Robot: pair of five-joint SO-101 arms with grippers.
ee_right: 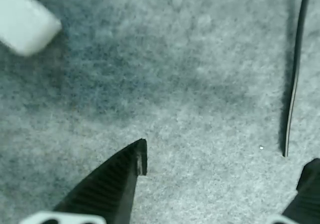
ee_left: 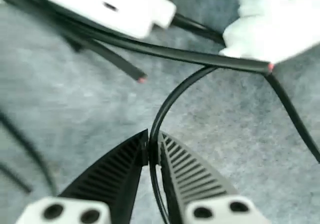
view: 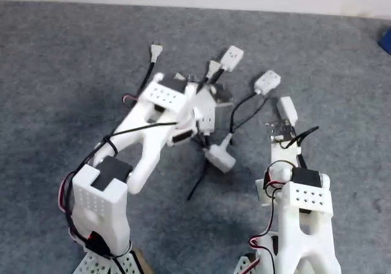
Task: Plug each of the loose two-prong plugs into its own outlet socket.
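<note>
- A thin black cable (ee_left: 165, 99) is pinched between the closed fingers of the left gripper (ee_left: 154, 145), near the middle of the grey felt-covered desk (view: 73, 72). The hold is on the cord, not on a plug body.
- The step in hand is judged to be the pick-up of one plug by its lead; no mating is seen yet.
- A small white two-prong plug (view: 157, 52) is seen lying loose at the far side of the desk, well apart from the right arm.
- White rectangular blocks are spread around the left arm: one far block (view: 231, 57), one block beside it (view: 267, 82), and one near block (view: 220, 158) on a cable just below the left gripper. The far block is a socket; whether the near one is cannot be told.
- The right gripper (ee_right: 227, 156) is held wide open above bare felt, with a white oblong block (view: 286, 109) just ahead of it.
- Next, a firmer grasp on the plug body is probably called for, with a socket steadied by the right gripper and the prongs lined up with the slots.
- The sockets are the only receptacles; whether any holds prongs cannot be told.
</note>
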